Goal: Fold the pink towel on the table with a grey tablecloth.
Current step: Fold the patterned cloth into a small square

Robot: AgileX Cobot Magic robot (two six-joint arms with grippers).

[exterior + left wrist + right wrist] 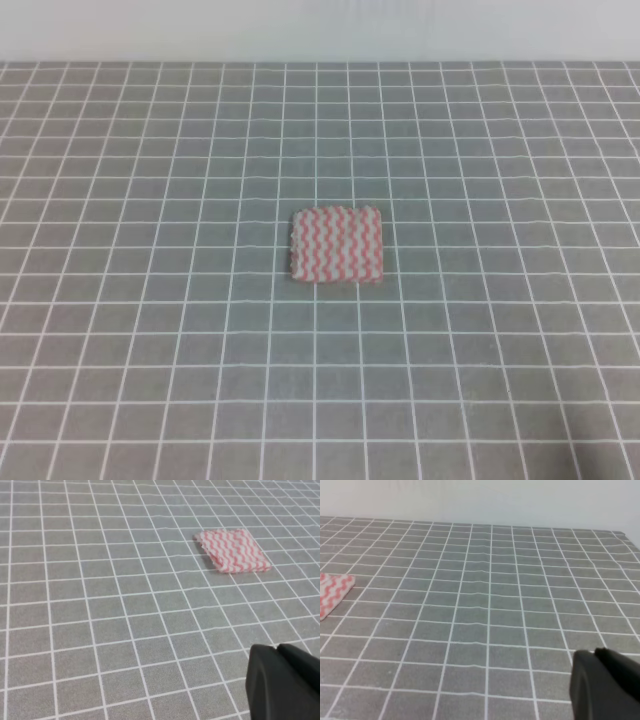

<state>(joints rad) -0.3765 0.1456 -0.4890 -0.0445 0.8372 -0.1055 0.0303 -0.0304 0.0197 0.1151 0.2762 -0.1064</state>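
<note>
The pink towel (337, 245) lies flat near the middle of the tabletop (150, 330), already folded into a small, nearly square packet covering several grid squares of the grey tablecloth (480, 150). In the exterior high view neither arm shows; only the cloth, the towel and a pale wall (320, 28) behind the far edge appear.

The left wrist view adds what the overhead one lacks: the towel's near-left edge shows stacked layers, with a scalloped white border along the fold. The towel sits well apart from the left gripper (282, 682), of which only a dark rounded body fills the lower right corner; its fingers are not separable here, so I cannot tell how far they are spread.

The right wrist view catches only a corner of the towel at its left edge, and the right gripper (605, 685) as a similar dark shape at the lower right, its opening likewise impossible to judge.
</note>
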